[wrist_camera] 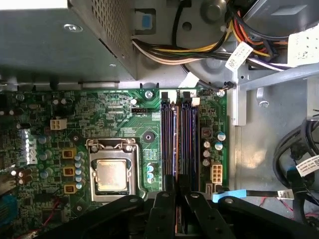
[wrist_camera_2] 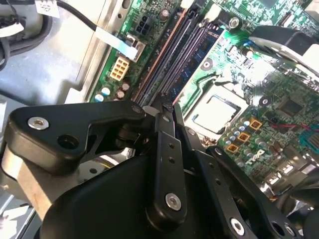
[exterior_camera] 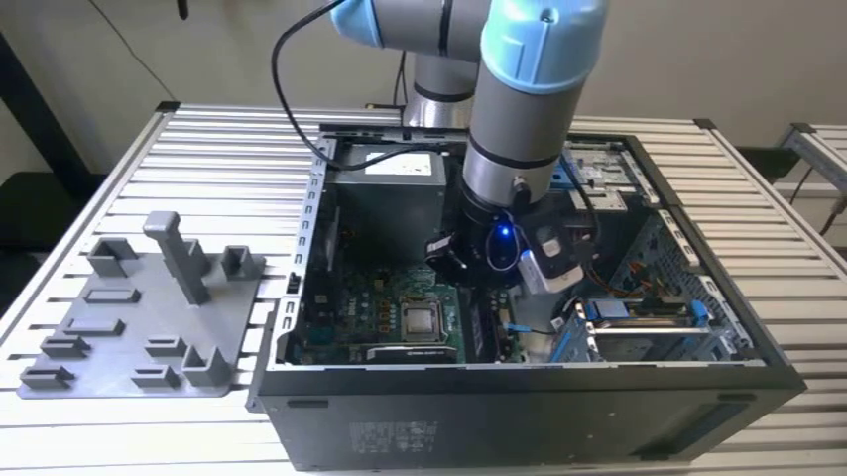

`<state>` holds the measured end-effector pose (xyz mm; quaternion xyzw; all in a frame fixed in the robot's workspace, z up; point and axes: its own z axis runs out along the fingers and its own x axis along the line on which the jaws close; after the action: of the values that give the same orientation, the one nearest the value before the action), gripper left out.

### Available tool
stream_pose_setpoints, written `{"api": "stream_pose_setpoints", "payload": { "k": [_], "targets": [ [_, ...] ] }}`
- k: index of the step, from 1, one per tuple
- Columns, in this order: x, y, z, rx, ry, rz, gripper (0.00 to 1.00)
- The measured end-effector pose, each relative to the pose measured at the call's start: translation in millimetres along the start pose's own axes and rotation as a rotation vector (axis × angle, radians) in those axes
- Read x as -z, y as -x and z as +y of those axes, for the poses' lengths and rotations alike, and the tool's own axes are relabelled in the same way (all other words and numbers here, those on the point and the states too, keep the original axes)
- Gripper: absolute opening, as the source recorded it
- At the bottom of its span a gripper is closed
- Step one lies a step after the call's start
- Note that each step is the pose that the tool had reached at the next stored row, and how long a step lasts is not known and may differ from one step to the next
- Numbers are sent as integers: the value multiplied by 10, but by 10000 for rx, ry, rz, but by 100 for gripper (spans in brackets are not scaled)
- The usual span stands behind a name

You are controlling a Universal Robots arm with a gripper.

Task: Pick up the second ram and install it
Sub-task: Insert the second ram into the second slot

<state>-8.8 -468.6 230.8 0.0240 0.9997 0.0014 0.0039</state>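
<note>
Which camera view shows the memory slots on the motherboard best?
The first wrist view: the memory slots run straight and nearly whole above the hand. The second wrist view shows them slanted, partly behind the hand. In the exterior view the arm covers most of them.

The arm is built of grey tubular segments capped with light blue joint covers. A black cable is routed along it. A blue indicator light is seen near the wrist. The hand is formed of black linkages fastened with what appear to be silver screws.
</note>
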Motion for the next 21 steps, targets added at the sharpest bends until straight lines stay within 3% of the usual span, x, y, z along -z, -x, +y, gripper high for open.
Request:
{"api": "stream_pose_setpoints", "payload": {
  "k": [12, 21],
  "targets": [
    [-87, -11, -1, -5, -3, 1, 14],
    [-92, -12, -1, -7, -1, 0, 14]
  ]
}}
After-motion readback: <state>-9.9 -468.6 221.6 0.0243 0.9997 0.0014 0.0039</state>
